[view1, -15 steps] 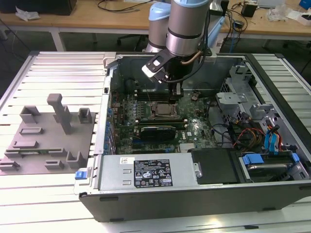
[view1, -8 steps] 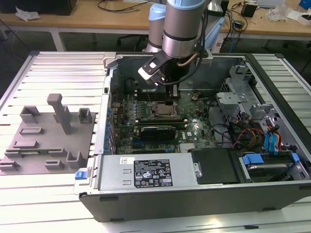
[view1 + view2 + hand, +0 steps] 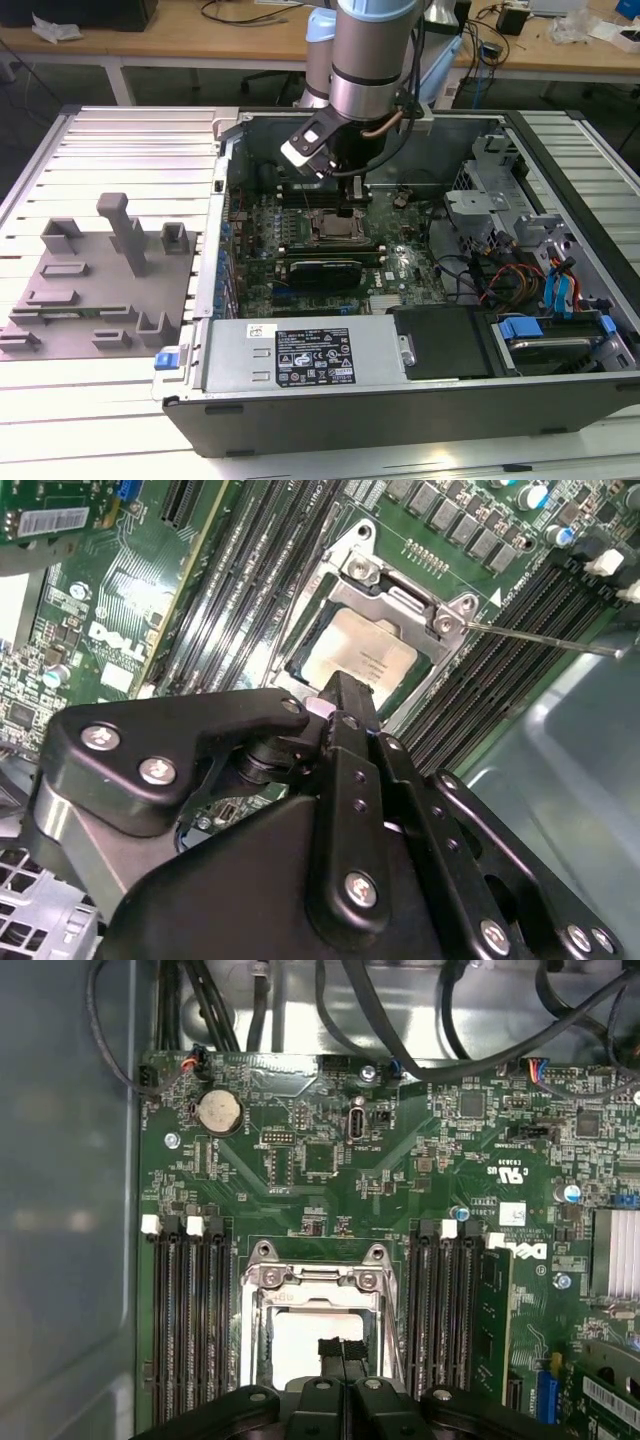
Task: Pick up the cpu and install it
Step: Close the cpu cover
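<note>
**First wrist view: gripper (image 3: 340,1348) over the cpu (image 3: 298,1345), which lies in its socket**

In both wrist views the black jaws are pressed together tip to tip, with only a thin seam between them and nothing clamped there. The tips stand directly over the cpu; whether they touch its metal top cannot be told. The cpu lies flat inside the socket frame (image 3: 315,1278), its pale silver face showing on either side of the tips. In the second wrist view the gripper (image 3: 340,685) covers one edge of the cpu (image 3: 365,660), and a thin metal lever (image 3: 540,640) runs out from a corner of the frame.

Rows of black memory slots (image 3: 185,1320) flank the socket on both sides. Beyond them the green motherboard (image 3: 400,1160) carries a round coin battery (image 3: 218,1112), and dark cables (image 3: 450,1020) loop past its far edge.

In the exterior view the arm (image 3: 370,50) reaches down into an open computer case (image 3: 400,420), the gripper (image 3: 347,212) low over the board's middle. A power supply (image 3: 310,355) sits along the case's near side. A grey fixture tray (image 3: 100,300) lies on the ribbed tabletop (image 3: 100,420) toward the exterior view's left, close beside the case.
</note>
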Robot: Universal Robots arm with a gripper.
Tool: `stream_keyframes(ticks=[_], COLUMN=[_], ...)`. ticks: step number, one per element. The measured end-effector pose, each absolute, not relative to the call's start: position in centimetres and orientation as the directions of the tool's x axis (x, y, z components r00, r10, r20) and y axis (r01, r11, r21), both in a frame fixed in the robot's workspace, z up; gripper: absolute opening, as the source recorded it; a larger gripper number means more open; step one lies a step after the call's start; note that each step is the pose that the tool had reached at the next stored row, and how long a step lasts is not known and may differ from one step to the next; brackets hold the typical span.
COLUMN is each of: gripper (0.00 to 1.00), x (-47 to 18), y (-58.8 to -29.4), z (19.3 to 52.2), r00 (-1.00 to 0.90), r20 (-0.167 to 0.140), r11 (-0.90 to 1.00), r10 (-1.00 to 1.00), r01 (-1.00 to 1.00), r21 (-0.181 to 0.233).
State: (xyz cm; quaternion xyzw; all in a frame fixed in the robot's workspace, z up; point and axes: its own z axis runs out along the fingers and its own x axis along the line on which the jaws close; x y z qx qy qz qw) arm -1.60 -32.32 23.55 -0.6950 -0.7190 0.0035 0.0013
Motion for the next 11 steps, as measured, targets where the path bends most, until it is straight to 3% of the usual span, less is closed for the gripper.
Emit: stream_keyframes(ticks=[11], gripper=[0.11], x=[-1.75], y=[-32.28], z=[23.5], r00=[-0.164], r20=[-0.003], r11=[0.164], r10=[0.986], r01=[0.986], r21=[-0.007])
